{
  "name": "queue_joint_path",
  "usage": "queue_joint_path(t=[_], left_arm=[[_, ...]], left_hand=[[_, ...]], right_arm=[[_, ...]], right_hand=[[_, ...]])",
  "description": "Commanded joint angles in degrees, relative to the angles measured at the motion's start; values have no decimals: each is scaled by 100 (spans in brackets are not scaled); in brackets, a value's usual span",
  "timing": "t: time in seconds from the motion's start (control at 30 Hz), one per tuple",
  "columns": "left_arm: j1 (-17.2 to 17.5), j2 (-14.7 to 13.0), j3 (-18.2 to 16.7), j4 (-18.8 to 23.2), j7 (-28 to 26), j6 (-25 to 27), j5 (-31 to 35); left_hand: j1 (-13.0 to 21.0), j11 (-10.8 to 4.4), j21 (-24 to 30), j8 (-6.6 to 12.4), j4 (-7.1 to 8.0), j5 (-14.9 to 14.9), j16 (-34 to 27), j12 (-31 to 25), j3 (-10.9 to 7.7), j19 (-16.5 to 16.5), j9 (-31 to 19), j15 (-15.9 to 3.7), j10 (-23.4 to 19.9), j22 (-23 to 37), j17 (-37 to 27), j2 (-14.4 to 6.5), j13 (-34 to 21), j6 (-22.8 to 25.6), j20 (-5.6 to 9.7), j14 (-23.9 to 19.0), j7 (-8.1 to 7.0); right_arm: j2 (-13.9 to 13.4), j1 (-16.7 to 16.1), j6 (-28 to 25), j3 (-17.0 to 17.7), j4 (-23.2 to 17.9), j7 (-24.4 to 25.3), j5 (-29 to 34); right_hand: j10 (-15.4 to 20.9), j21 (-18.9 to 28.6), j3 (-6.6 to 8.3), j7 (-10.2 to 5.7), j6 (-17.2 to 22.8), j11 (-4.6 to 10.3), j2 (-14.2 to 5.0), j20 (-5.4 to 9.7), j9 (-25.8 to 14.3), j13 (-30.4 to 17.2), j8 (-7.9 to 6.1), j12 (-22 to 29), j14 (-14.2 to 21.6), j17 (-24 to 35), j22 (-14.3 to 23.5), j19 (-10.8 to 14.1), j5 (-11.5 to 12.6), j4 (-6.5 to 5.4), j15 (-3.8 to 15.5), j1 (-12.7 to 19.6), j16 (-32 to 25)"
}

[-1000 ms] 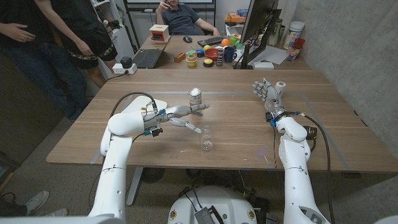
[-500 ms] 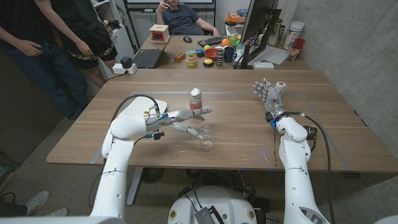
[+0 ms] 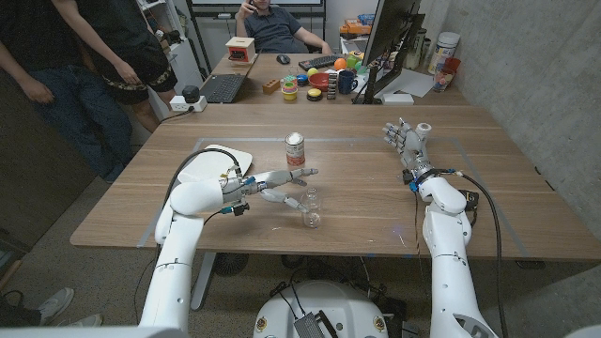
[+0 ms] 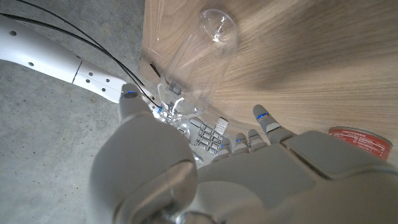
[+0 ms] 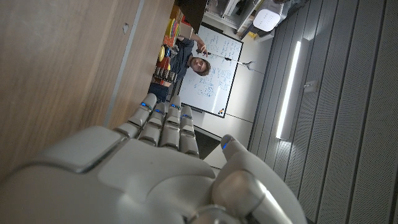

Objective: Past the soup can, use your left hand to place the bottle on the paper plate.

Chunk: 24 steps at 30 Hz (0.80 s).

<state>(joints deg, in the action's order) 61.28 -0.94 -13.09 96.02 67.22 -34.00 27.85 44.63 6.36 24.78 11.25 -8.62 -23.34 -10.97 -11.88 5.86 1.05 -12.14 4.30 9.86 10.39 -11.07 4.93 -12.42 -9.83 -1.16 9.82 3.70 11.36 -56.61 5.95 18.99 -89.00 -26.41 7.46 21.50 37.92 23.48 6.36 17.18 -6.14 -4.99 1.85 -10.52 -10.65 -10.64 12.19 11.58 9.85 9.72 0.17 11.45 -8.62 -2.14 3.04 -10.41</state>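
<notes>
At the left of the bench, in the head view, the paper plate lies partly behind the left arm's elbow, just past the forearm. The left hand reaches toward the middle with its fingers spread apart: the long ones stretch above the bottle and a lower one comes in at its near side. From the wrist view the clear bottle stands in the gap ahead of the fingertips, and nothing plainly shows them pressing it, so I judge the hand wide and not yet holding.

The bottle stands upright near the front middle of the bench, with the soup can beyond it and a little toward the plate. The red can also shows at the edge of the wrist view, near the outstretched fingers.

The step in hand looks like the reach and grasp. To do it well, the hand should settle around the bottle's body, thumb on one side and fingers on the other, before closing; the plastic is light and clear, so a glancing touch may tip or skid it. The close should be gentle, since thin walls may buckle. The lift should clear the can, which stands near the path to the plate.

At the right, the right hand stands with fingers up and apart, holding nothing, well away from the bottle.
</notes>
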Motion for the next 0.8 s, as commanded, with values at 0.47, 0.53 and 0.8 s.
queue_joint_path(t=[0.47, 0.53, 0.8], left_arm=[[18, 171, 105, -286, -341, -196, 198], [9, 168, 108, -320, -338, -217, 174], [19, 215, 100, -306, -439, -171, 271]], left_hand=[[1011, -37, 256, 174, -34, -281, -224, -197, -230, -1198, -5, -268, 919, 2, 22, -540, -6, -2330, 284, -356, 217], [1179, -52, 300, 181, -43, -297, -257, -216, -261, -1397, -2, -323, 839, 0, 24, -604, -2, -2277, 296, -544, 223], [2002, -107, 545, 206, -62, -268, -347, -299, -417, -2371, 8, -750, 442, 5, 19, -861, 17, -2000, 516, -1368, 261]], right_arm=[[-31, -10, -5, -5, -23, 20, 62], [-36, -6, -8, -7, -20, 27, 76], [-46, 35, 2, -20, 37, 12, 80]], right_hand=[[46, -47, -40, 59, 11, -5, -78, 188, -23, -20, -35, 45, 72, 16, 31, 57, 46, 5, -16, -62, -34], [50, -52, -41, 63, 15, -3, -78, 191, -23, -20, -36, 47, 78, 16, 31, 57, 47, 6, -19, -63, -35], [69, -70, -47, 65, 22, -1, -76, 188, -22, -20, -39, 53, 94, 14, 31, 61, 51, 10, -21, -64, -36]])
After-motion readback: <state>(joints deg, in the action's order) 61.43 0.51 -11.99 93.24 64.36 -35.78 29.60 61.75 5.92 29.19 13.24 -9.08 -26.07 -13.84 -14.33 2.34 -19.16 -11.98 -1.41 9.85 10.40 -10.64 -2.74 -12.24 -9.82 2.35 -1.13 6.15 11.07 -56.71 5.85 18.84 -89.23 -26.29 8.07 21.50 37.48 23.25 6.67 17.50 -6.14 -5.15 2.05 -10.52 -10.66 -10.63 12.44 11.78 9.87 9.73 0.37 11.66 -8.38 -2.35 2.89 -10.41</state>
